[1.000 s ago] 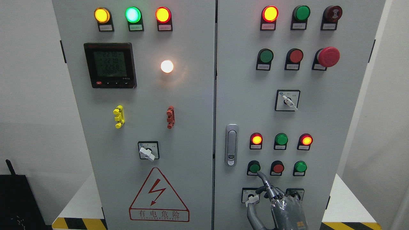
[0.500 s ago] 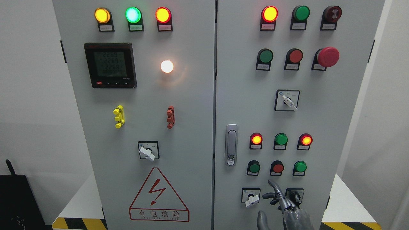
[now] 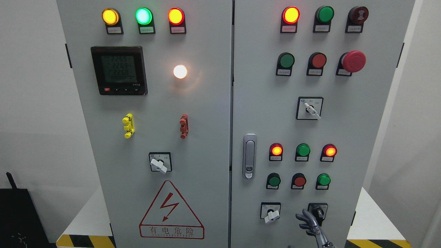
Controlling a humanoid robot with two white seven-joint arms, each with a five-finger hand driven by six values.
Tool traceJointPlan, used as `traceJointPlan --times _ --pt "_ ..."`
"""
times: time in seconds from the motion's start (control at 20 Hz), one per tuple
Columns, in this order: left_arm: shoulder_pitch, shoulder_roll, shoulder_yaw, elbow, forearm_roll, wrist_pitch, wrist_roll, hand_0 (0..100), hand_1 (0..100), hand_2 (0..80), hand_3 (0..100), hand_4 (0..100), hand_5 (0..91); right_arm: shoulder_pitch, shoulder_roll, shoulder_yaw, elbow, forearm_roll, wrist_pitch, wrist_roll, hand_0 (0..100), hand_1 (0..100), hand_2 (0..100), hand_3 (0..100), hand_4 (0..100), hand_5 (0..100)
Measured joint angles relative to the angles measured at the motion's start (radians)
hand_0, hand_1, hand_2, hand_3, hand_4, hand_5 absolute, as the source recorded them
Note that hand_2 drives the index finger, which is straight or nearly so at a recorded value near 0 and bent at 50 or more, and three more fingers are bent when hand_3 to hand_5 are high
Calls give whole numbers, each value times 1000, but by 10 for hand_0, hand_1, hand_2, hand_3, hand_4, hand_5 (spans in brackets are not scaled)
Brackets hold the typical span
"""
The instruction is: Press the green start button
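Lower and further right than a second ago: right robot hand (image 3: 311, 224), off the green button (image 3: 274, 180) and down near the bottom edge of the view, with only fingers and a bit of wrist showing. Fingers loosely spread, slightly curled, holding nothing. Touches no control as far as can be seen; fingertips (image 3: 304, 216) sit just left of the black key switch (image 3: 317, 209) and right of the white-knob selector (image 3: 270, 210), in the bare strip of panel between the two.

Green button stands clear on the right door (image 3: 344, 131), leftmost in a row of three, with a red button (image 3: 299, 180) beside it and a brighter green one (image 3: 323, 179) at the row's end. Lies up and to the left of the hand, well apart from it. Directly above that row: a lit red lamp (image 3: 276, 150), a green lamp (image 3: 303, 150) and another lit red lamp (image 3: 330, 151). Left of the green button, near the door's inner edge: the handle (image 3: 249, 156).

Open grey panel between the button row and the two switches below it; more bare panel right of the brighter green button, out to the door's outer edge. Beyond that edge, a white desk (image 3: 370, 217) with a yellow-and-black stripe (image 3: 375, 243) along its front. Door seam runs top to bottom just left of the handle.
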Motion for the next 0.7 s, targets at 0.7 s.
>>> traceJointPlan --times 0.7 --pt "0 0 0 0 0 0 0 120 556 0 0 0 0 50 -3 50 -40 -360 60 100 90 134 0 0 0 0"
